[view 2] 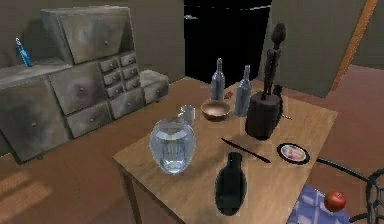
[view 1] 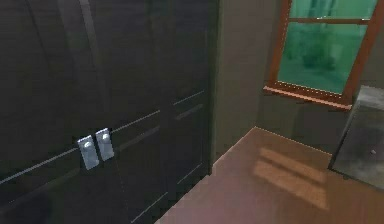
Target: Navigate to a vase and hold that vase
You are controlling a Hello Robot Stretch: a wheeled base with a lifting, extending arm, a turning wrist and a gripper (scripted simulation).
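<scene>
A wooden table [view 2: 300,120] stands in the arm side view's middle. Near its front left corner sits a clear, rounded glass vase [view 2: 172,146]. A black, slim-necked vase [view 2: 231,186] stands at the table's near edge, right of the glass one.
On the table are two tall bottles [view 2: 219,78], a bowl [view 2: 213,110], a small cup [view 2: 187,115], a dark block with a tall post [view 2: 265,112] and a small plate [view 2: 293,152]. A grey dresser [view 2: 80,85] stands left. The forward view has dark cabinet doors [view 1: 100,100] close ahead, with a window [view 1: 325,45] and bare floor [view 1: 270,180] at its right.
</scene>
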